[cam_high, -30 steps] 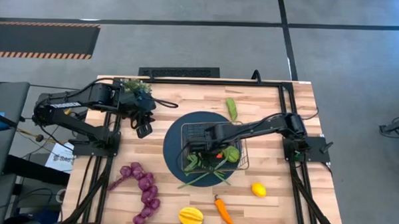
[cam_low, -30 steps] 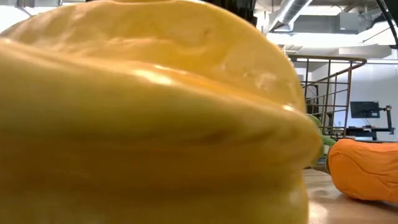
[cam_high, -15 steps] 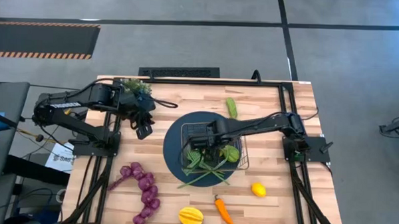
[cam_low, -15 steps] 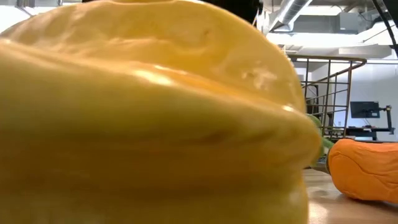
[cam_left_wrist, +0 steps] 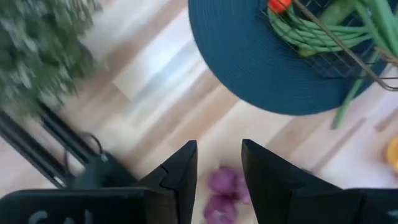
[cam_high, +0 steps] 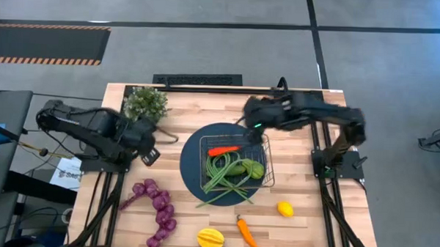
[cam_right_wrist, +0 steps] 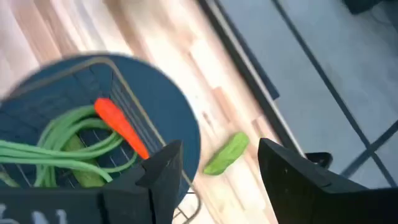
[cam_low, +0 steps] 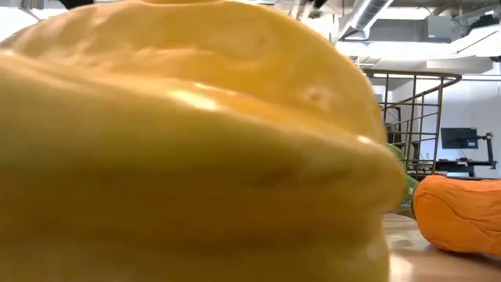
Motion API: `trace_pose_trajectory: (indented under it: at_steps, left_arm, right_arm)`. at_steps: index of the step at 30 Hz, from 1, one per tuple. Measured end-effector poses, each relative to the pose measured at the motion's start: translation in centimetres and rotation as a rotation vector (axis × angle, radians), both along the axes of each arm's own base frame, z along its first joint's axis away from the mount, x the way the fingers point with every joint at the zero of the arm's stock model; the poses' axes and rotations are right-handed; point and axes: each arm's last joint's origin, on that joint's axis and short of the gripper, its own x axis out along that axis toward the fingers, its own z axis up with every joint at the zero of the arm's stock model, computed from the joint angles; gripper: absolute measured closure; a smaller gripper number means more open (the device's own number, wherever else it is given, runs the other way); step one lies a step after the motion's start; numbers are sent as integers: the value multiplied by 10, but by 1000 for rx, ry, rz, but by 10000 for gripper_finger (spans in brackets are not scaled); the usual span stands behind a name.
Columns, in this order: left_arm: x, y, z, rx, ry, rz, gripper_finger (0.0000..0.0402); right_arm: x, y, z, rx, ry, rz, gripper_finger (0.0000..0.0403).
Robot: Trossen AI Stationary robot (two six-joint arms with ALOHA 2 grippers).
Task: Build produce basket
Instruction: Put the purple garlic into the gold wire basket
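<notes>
The wire basket sits on a dark blue round mat. It holds a green bean bundle, a green cucumber and a red-orange tapered piece. My right gripper is open, above the mat's far edge; its wrist view shows a second cucumber lying on the table ahead. My left gripper is open, left of the mat, just short of the purple grape string. The yellow ribbed fruit, an orange carrot and the lemon lie near the table's near edge.
A bushy potted plant stands at the far left corner, just beyond my left arm. The grape string runs along the near left. The low view is almost filled by the yellow fruit, with the carrot at its right.
My right gripper has risen out of the basket and pulled back toward the far edge; the red-orange piece now lies in the basket's far part. My left gripper has moved from beside the plant toward the near edge, short of the grapes.
</notes>
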Motion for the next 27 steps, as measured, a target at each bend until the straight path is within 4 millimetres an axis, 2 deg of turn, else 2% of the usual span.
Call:
trace_pose_trajectory:
  at_steps: [5,10,16,27]
  left_arm:
    - [-9,-30,-1,-33,-57,67,290]
    - [-15,-55,-5,-101,-17,52,290]
    - [-12,-76,-16,-154,102,-7,290]
    - [8,-101,-37,-103,156,-8,290]
  right_arm:
    - [-29,-1,23,5,-91,2,181]
    - [-43,5,32,1,-121,42,181]
    - [-39,13,29,-35,-84,107,182]
    - [-17,19,12,-77,31,183,182]
